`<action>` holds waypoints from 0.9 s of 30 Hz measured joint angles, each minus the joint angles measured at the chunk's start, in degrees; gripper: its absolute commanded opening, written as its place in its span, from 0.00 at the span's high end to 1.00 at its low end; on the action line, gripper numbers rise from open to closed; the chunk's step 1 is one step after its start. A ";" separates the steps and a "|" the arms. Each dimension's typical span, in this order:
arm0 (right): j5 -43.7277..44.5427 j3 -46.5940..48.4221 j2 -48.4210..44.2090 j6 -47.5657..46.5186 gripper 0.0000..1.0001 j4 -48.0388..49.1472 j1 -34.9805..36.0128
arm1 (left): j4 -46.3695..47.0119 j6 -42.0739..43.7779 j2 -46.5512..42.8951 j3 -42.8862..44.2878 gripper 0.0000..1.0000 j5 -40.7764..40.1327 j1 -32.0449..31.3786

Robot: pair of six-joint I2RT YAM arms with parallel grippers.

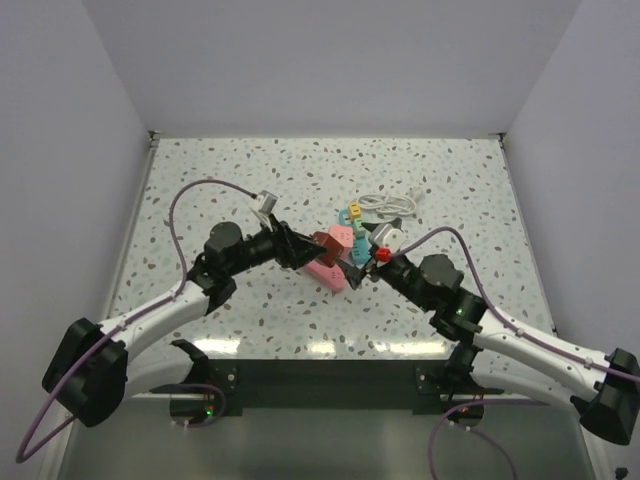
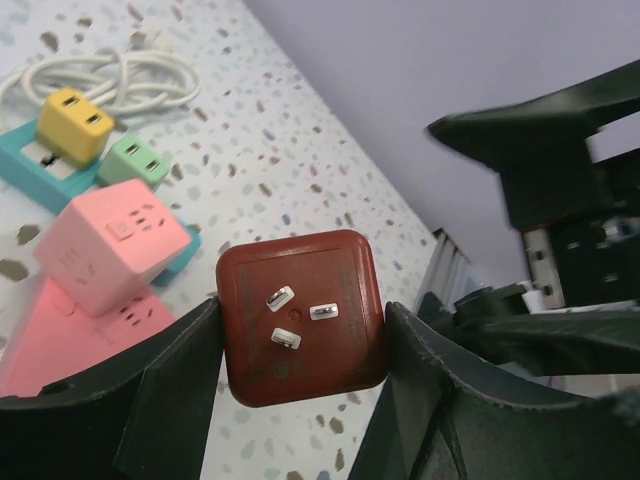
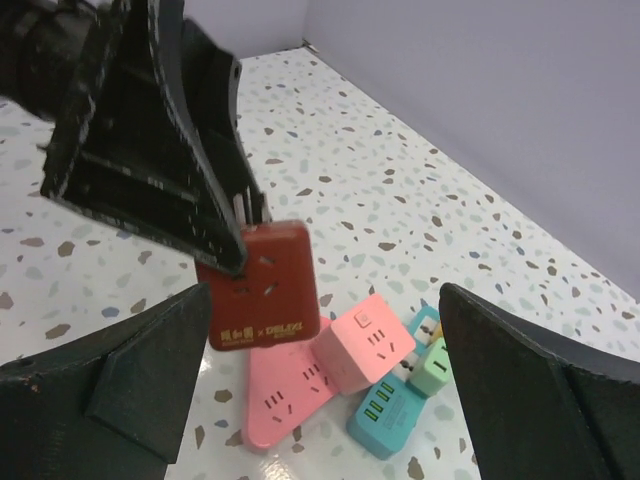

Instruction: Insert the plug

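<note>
My left gripper [image 2: 302, 322] is shut on a dark red cube adapter [image 2: 300, 315], its three metal prongs facing the left wrist camera. In the top view the adapter [image 1: 326, 243] hangs just above a flat pink power strip [image 1: 328, 270]. In the right wrist view the red adapter [image 3: 265, 285] shows socket holes, held by the left fingers [image 3: 150, 150] over the pink strip [image 3: 285, 385]. My right gripper [image 3: 330, 390] is open and empty, its jaws wide on either side of the cluster, and sits just right of it in the top view [image 1: 362, 262].
A pink cube socket [image 3: 365, 345] rests on the pink strip's far end. Beside it lie a teal strip [image 3: 390, 415] with a green cube [image 3: 435, 365] and a yellow cube [image 2: 72, 122]. A coiled white cable [image 1: 385, 205] lies behind them.
</note>
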 measured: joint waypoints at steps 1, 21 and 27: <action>-0.87 -0.90 -0.42 0.04 0.02 0.50 -0.02 | 1.42 -1.20 -0.79 0.00 1.00 0.72 0.04; -14.88 -7.52 -6.38 1.46 0.06 14.99 0.00 | 32.30 -27.34 -7.48 -4.28 1.00 7.45 0.33; -16.26 -7.37 -4.28 1.20 0.07 17.14 0.39 | 34.05 -29.59 -8.17 -4.50 1.00 7.04 -0.79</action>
